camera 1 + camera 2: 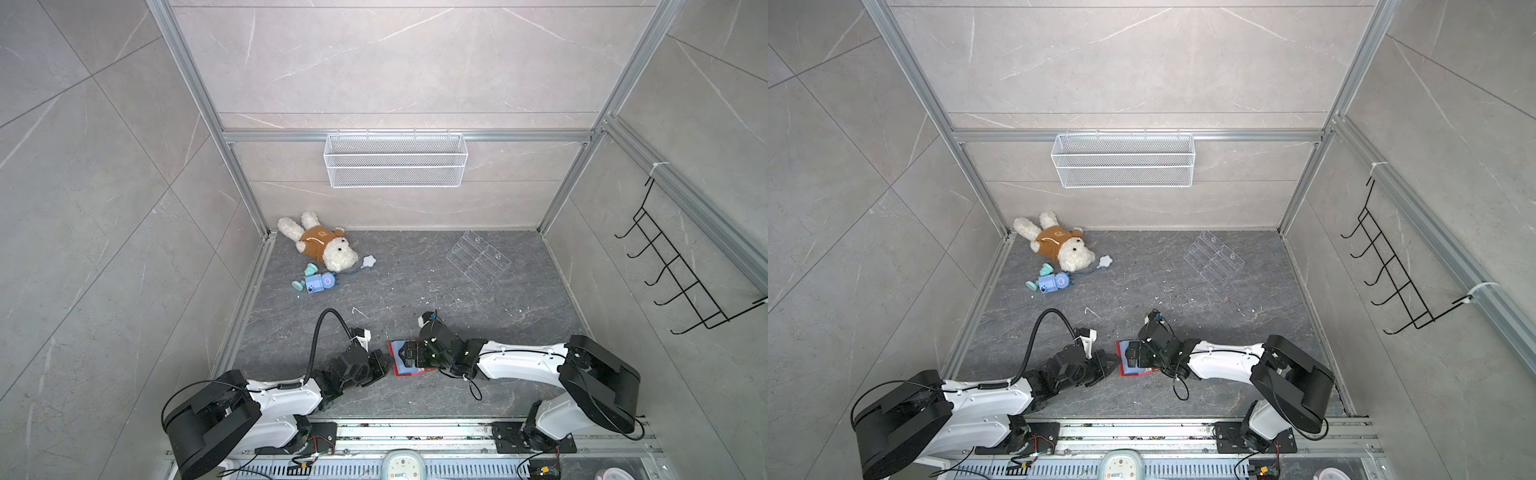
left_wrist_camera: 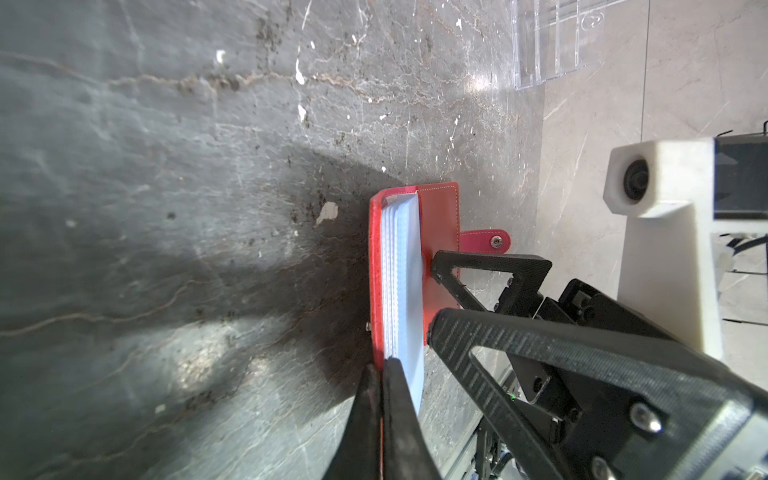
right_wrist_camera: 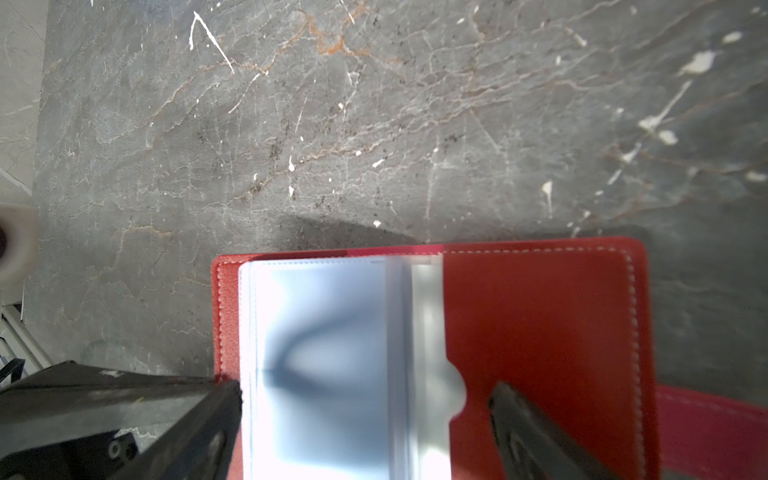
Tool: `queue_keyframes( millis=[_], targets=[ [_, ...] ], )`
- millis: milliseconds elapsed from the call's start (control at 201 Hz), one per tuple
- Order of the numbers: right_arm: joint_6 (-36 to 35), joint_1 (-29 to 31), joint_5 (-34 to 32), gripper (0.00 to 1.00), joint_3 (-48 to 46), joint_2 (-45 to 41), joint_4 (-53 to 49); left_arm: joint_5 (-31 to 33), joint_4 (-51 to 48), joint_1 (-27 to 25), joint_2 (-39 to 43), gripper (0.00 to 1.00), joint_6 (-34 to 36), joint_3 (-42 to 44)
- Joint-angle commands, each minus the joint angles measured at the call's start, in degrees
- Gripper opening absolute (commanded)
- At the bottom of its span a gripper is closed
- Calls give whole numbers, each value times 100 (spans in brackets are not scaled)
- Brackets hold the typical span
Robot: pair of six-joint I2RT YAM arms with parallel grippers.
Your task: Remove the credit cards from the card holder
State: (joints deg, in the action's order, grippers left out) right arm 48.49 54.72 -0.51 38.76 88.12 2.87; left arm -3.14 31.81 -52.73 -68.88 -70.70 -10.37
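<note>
Both grippers are at the card holder (image 1: 398,369), which lies open on the dark stone table (image 1: 415,291) near the front edge, between the two arms. The left gripper (image 2: 380,370) has its fingers pressed together on one end of the red cover, pinching its edge, and it meets the holder's left side in both top views (image 1: 1106,368). The right gripper (image 2: 434,297) reaches in from the right and hangs over the holder with its fingers spread wide. In the right wrist view, one finger (image 3: 523,419) has its tip over the bare red inner cover, just beside the notch of the top sleeve. Whether that tip touches the cover cannot be told. The pale blue sleeves (image 2: 405,270) stand up in a stack from the spine, and the snap strap (image 2: 484,241) sticks out flat from the far cover. Whether any credit cards sit in the sleeves cannot be told. Well apart, a clear plastic stand (image 1: 478,259) sits toward the back right. A plush dog (image 1: 320,245) and a small blue toy (image 1: 318,282) lie toward the back left.
</note>
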Motion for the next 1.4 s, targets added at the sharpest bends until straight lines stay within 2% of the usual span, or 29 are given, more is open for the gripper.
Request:
queue_keyframes(
  millis=[0, 363, 717, 1399],
  targets=[
    [68, -6, 283, 95, -133, 162, -49, -29, 207, -1, -5, 0, 117, -149],
    [-389, 77, 96, 97, 321, 173, -845, -82, 176, -16, 5, 0, 195, -227],
    [-660, 317, -501, 98, 1057, 481, -1841, -77, 176, -27, 31, 0, 232, -241],
    [-619, 303, -665, 92, 1070, 464, -1893, 31, 73, -37, 178, 0, 212, -149]
  ],
)
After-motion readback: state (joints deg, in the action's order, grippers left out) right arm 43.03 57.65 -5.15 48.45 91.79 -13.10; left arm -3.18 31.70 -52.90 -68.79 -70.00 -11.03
